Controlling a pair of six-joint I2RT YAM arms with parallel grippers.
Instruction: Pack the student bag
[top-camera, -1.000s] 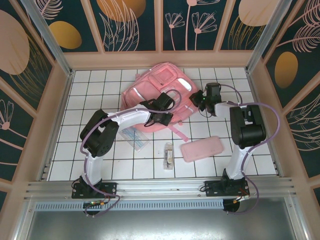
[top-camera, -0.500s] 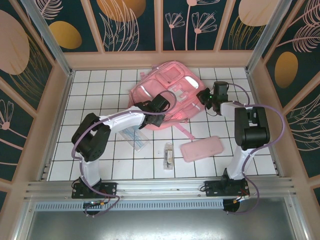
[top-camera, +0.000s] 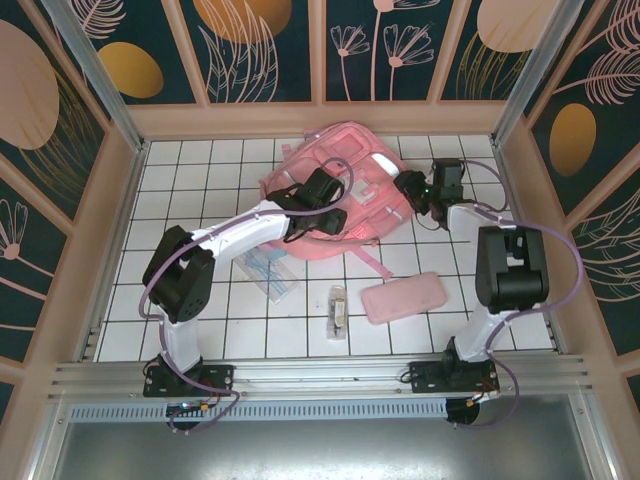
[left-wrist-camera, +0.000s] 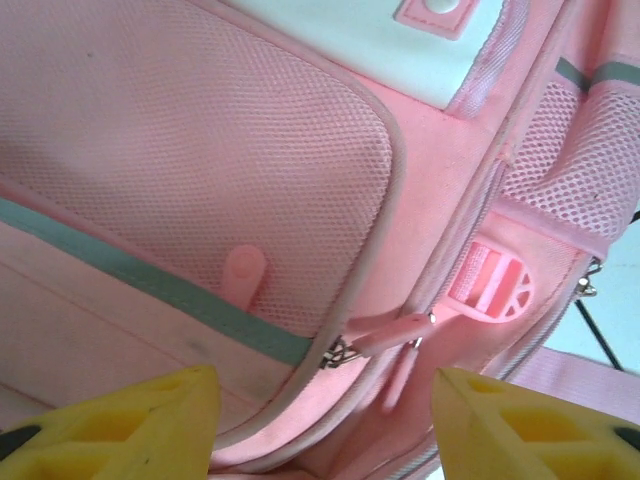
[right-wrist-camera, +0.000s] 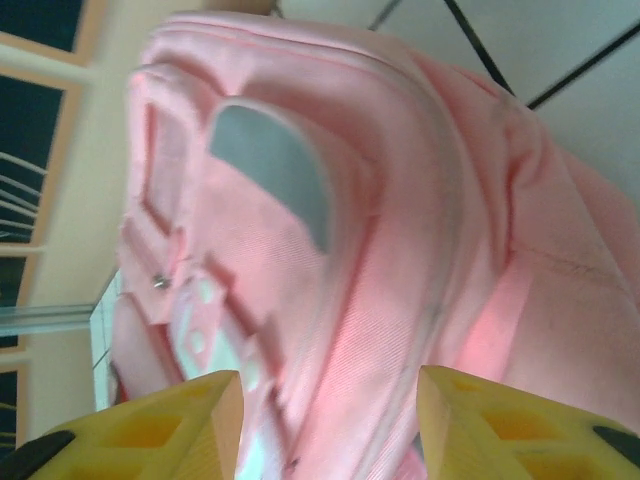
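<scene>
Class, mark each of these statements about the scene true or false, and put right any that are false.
1. The backpack lies on the tiled table. True.
2. The pencil case is inside the backpack. False: it lies flat on the table, nearer the arm bases than the backpack, by the right arm.
3. The left claw is over the backpack with its fingers apart. True.
4. The right claw is holding the pencil case. False: it is at the backpack's right side, fingers apart, well away from the pencil case.
</scene>
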